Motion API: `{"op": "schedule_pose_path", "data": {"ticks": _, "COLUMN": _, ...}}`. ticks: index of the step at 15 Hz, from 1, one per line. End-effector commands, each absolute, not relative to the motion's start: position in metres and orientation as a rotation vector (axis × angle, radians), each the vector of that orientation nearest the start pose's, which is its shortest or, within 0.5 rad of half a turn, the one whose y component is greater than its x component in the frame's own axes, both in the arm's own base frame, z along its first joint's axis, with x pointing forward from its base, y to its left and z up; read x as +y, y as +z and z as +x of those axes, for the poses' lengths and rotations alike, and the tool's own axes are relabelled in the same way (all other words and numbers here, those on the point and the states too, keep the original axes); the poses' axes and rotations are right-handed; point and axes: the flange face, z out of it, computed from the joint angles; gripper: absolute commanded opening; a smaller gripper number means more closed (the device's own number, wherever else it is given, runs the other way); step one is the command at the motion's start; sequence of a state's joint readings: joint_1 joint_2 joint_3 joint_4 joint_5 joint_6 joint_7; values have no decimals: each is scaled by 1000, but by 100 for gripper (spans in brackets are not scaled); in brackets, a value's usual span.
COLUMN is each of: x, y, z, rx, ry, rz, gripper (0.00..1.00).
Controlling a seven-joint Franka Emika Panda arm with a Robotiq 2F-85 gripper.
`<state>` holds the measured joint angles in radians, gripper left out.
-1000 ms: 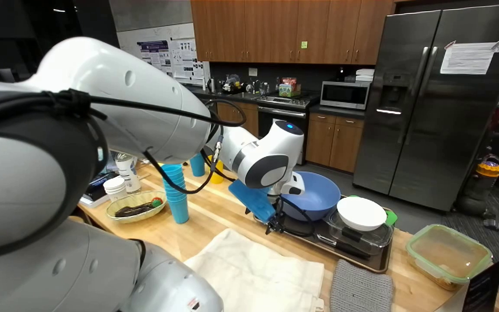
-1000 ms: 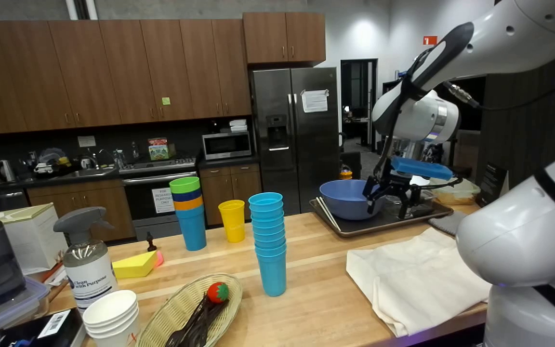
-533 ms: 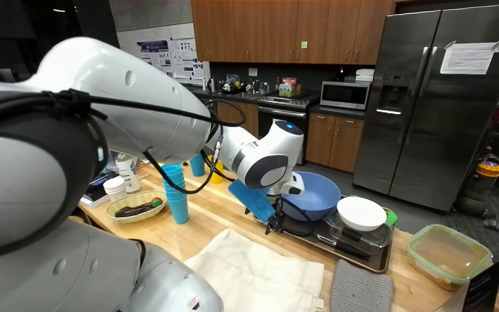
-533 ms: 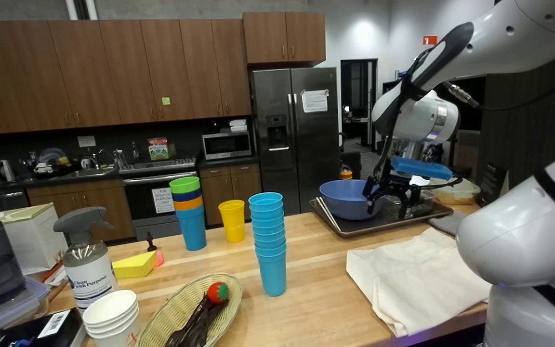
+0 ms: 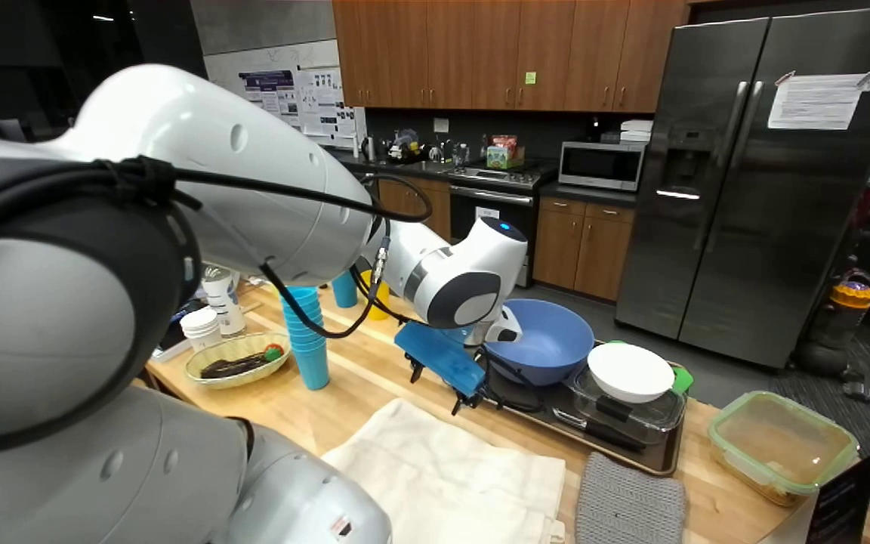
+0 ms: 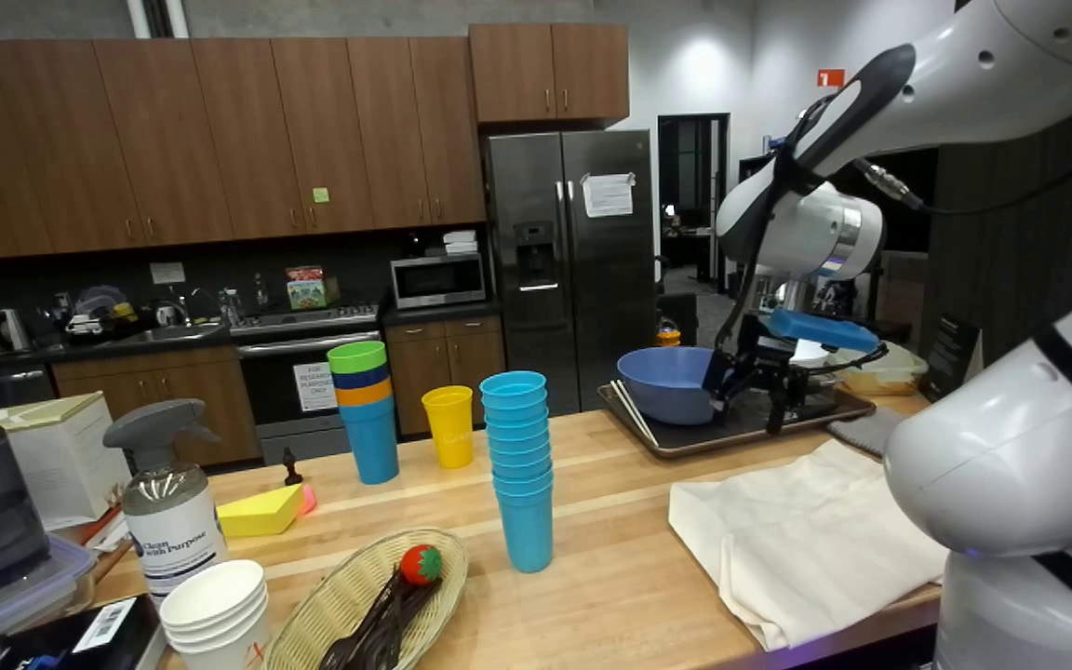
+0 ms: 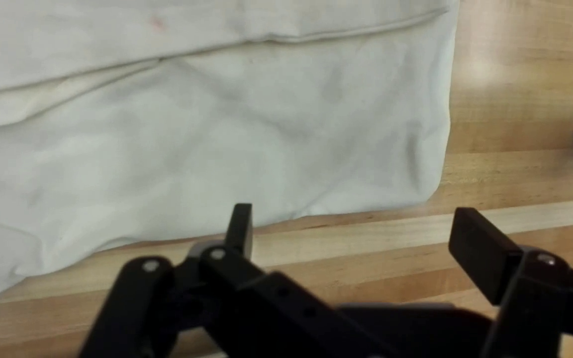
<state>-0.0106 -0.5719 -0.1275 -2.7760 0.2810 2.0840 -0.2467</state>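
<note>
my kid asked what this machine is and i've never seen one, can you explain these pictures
It is a robot arm, white and jointed, ending in a black two-fingered gripper. Two pictures come from cameras standing outside the robot; the close-up looks down from its wrist, past the gripper. On the wooden table lie a cream cloth and a dark tray with a blue bowl on it, plus a stack of blue cups and a basket of dark utensils. The gripper holds nothing: its fingers stand apart, and between them the wrist view shows just the cloth's edge and the wood.
</note>
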Motion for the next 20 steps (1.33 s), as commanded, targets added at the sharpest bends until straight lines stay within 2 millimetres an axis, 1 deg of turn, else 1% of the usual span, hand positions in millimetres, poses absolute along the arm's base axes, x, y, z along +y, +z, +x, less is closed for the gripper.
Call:
{"op": "schedule_pose_path", "data": {"ticks": 1, "x": -33, "y": 367, "z": 332, "rx": -111, "ry": 101, "rz": -2790, "gripper": 100}}
{"op": "schedule_pose_path", "data": {"ticks": 5, "x": -34, "y": 364, "z": 329, "rx": -296, "ry": 156, "rz": -2761, "gripper": 100}}
{"op": "schedule_pose_path", "data": {"ticks": 9, "x": -42, "y": 363, "z": 324, "rx": -599, "ry": 247, "rz": -2726, "gripper": 100}}
{"op": "schedule_pose_path", "data": {"ticks": 12, "x": -48, "y": 363, "z": 324, "rx": -734, "ry": 294, "rz": -2688, "gripper": 100}}
{"op": "schedule_pose_path", "data": {"ticks": 14, "x": -53, "y": 364, "z": 324, "rx": -765, "ry": 317, "rz": -2714, "gripper": 100}}
{"op": "schedule_pose_path", "data": {"ticks": 17, "x": -57, "y": 367, "z": 325, "rx": -734, "ry": 308, "rz": -2771, "gripper": 100}}
{"op": "schedule_pose_path", "data": {"ticks": 20, "x": -60, "y": 369, "z": 323, "rx": -564, "ry": 321, "rz": -2815, "gripper": 100}}
